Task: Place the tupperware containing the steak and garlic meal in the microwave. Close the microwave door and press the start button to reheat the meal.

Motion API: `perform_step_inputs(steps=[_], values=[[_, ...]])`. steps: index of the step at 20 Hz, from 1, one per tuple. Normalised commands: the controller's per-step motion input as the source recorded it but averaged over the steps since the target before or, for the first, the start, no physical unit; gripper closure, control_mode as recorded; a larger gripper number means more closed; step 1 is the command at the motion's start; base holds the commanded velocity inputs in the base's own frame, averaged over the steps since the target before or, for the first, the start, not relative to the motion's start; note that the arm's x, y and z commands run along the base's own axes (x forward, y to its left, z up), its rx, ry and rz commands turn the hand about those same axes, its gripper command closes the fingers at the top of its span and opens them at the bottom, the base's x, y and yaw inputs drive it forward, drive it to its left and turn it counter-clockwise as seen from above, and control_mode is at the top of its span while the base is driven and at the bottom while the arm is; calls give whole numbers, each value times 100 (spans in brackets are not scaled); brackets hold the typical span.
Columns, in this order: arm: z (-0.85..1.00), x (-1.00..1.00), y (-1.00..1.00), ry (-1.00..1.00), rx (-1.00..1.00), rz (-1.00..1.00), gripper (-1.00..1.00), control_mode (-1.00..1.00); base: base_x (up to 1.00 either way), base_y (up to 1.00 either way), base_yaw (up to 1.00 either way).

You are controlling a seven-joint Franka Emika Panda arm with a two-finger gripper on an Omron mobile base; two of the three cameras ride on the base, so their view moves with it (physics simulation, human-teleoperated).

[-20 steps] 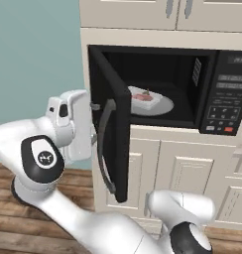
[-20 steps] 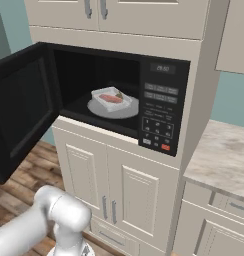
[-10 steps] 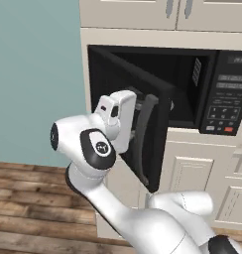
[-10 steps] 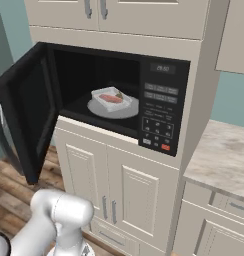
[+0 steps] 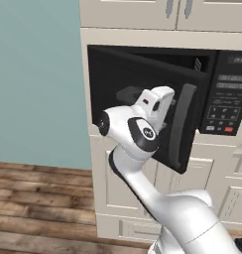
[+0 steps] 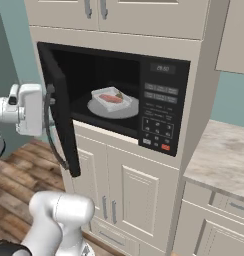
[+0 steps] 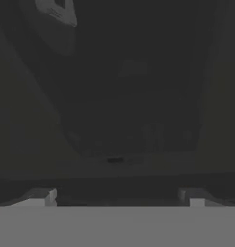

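Observation:
The microwave [image 6: 161, 115] is built into cream cabinets, and its button panel [image 5: 226, 101] is on the right. Inside, the translucent-white tupperware [image 6: 125, 101] rests on the round grey turntable plate [image 6: 114, 111] and holds the reddish steak and garlic meal [image 6: 112, 98]. The black microwave door [image 6: 61, 112] stands about halfway swung in, its curved grey handle [image 5: 178, 124] facing outward. My gripper [image 7: 118, 197] presses against the door's outer face [image 5: 143, 74], open, with nothing between its fingertips [image 7: 45, 196]. My gripper [image 6: 46, 102] also touches the door from the left.
Cream cabinet doors [image 6: 129, 195] sit below the microwave and more cabinets [image 6: 124, 15] above it. A pale stone counter [image 6: 219, 160] runs to the right. A teal wall [image 5: 38, 79] and wooden floor [image 5: 38, 198] lie to the left.
The door has swung from wide open to roughly half shut, with my hand following behind it toward the microwave. The tupperware has stayed on the turntable.

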Motion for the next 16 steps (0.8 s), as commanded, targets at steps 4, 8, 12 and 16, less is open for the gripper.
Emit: perform_step_inputs(steps=[4, 8, 12, 16], values=[[-4, 39, -97, -10, 9, 0, -100, -100, 0, 0, 0], [0, 49, -74, -11, 8, 0, -100, -100, 0, 0, 0], [0, 59, -43, -13, 5, 0, -100, -100, 0, 0, 0], [0, 79, -27, -3, 3, 1, -100, -100, 0, 0, 0]])
